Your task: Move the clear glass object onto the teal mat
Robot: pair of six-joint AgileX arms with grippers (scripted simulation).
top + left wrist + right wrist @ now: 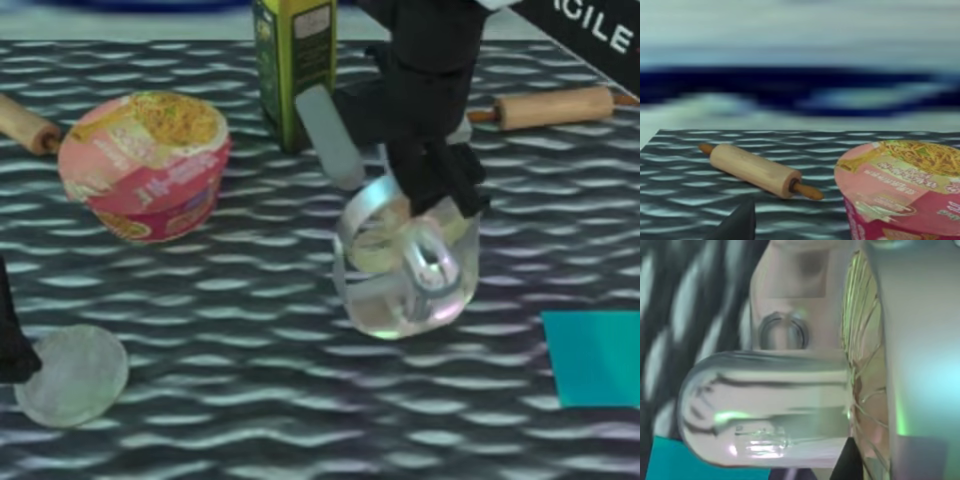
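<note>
The clear glass mug (405, 275) hangs tilted over the middle of the table, its handle (432, 265) turned up toward the top camera. My right gripper (448, 205) comes down from the far side and is shut on the mug's rim. In the right wrist view the glass handle (765, 410) fills the picture, with a dark fingertip (845, 462) beside it. The teal mat (595, 355) lies flat at the table's right edge, to the right of the mug, and a corner of the mat (670, 460) shows under the glass. My left gripper (12, 345) is parked at the left edge, open.
A pink noodle cup (145, 165) stands at the back left, a green and yellow carton (295, 60) just behind the mug. Rolling pins lie at the back right (555, 107) and far left (28, 125). A frosted disc (72, 375) lies beside the left gripper.
</note>
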